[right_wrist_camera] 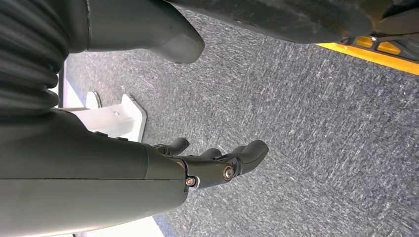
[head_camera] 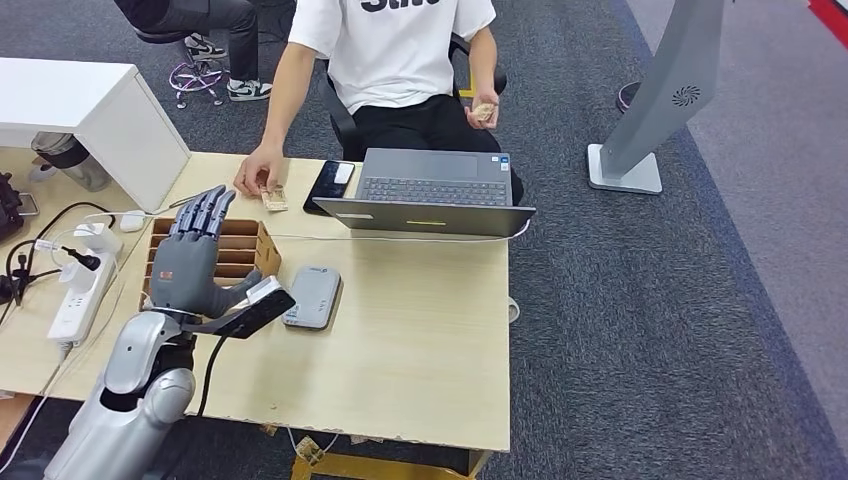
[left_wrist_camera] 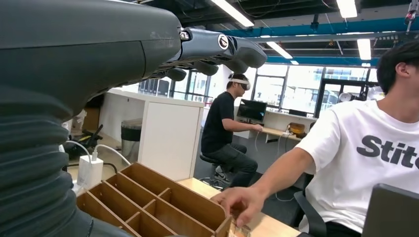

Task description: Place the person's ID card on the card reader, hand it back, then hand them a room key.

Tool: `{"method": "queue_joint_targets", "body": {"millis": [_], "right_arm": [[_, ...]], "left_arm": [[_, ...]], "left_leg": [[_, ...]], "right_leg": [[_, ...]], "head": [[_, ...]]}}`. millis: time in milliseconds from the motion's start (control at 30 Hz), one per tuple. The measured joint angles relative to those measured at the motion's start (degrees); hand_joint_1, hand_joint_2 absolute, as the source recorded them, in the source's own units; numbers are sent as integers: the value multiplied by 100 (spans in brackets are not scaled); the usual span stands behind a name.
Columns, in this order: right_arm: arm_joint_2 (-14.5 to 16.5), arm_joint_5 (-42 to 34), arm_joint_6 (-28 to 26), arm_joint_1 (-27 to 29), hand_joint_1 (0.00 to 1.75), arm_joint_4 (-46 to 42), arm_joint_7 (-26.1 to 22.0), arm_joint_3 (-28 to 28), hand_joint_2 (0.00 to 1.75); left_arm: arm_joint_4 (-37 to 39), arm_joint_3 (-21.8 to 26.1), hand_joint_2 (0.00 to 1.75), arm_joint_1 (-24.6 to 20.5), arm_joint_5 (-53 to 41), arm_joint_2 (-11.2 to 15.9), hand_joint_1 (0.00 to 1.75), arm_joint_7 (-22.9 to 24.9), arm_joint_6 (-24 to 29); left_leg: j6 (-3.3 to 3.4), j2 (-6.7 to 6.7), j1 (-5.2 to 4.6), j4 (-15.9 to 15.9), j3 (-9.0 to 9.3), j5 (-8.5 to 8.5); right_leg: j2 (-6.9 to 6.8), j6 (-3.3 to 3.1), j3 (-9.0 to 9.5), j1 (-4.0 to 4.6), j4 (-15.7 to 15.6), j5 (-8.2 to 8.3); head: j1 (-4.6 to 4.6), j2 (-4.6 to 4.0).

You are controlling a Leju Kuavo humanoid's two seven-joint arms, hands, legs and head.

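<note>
Above the wooden tray (head_camera: 262, 243), left hand (head_camera: 190, 255) hovers, fingers (head_camera: 205, 210) spread and empty, apparently awaiting the card (head_camera: 274, 198) the person (head_camera: 258, 172) presses onto the worktop (head_camera: 420, 330). Reader (head_camera: 312, 296) lies near. Right hand (right_wrist_camera: 207, 165) hangs empty.

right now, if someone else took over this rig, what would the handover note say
Left hand: raised over the wooden divider tray, fingers extended and apart, holding nothing.
Right hand: hanging by the robot's side above the carpet, fingers extended, holding nothing.
Card: flat on the table's far edge, under the person's hand; their other hand holds something small that I can't identify.
Card reader: grey, on the table beside the tray, nothing on it.
Done: nothing visible yet.
Left: pick up the card, place it on the reader, hand it back, then hand over a room key. I can't make out a room key.
</note>
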Motion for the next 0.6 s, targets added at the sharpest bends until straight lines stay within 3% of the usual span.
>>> {"method": "queue_joint_targets", "body": {"millis": [600], "right_arm": [[13, -38, 2, 18, 0, 8, 54, -65, 175]], "left_arm": [[-490, 293, 175, 529, -189, 131, 0, -12, 163]], "left_leg": [[0, -1, 1, 0, -1, 0]], "right_leg": [[-3, 0, -1, 0, 0, 0]], "head": [[-1, 1]]}}
